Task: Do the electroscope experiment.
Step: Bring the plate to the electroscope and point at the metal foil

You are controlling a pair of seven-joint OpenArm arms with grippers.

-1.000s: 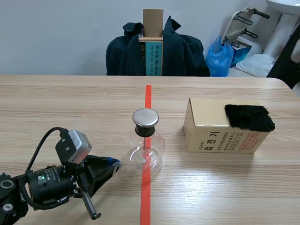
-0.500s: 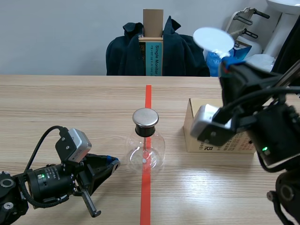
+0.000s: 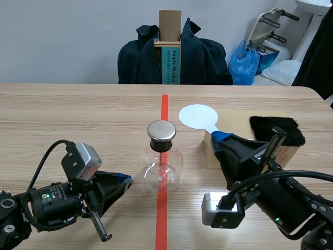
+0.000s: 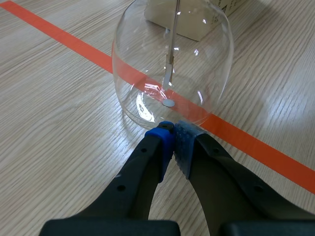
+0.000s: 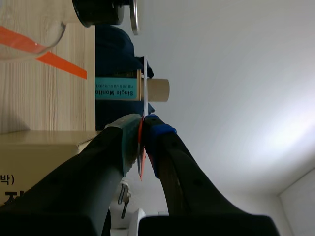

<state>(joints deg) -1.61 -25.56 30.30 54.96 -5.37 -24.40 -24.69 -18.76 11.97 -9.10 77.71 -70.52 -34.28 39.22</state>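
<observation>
The electroscope (image 3: 162,161) is a clear glass flask with a metal cap (image 3: 161,130), standing on the orange tape line at the table's middle. My left gripper (image 3: 126,182) lies low at its left, shut on nothing. Its tips (image 4: 173,138) sit just short of the flask wall (image 4: 147,49), and I cannot tell whether they touch it. My right gripper (image 3: 220,137) is shut on the stem of a white round disc (image 3: 198,115). The disc hangs just right of the cap, apart from it. It shows edge-on (image 5: 145,83) ahead of the right gripper (image 5: 142,126), with the cap (image 5: 106,12) beyond it.
A tan cardboard box (image 3: 237,122) with a black fur pad (image 3: 290,130) on top stands behind my right arm, right of the flask. Beyond the far table edge are a chair draped with a dark jacket (image 3: 200,60) and a blue bag (image 3: 244,62).
My right arm came into view, first raised with the disc high, then dropped low at the front right. The disc is now beside the cap. The left arm has kept still.
</observation>
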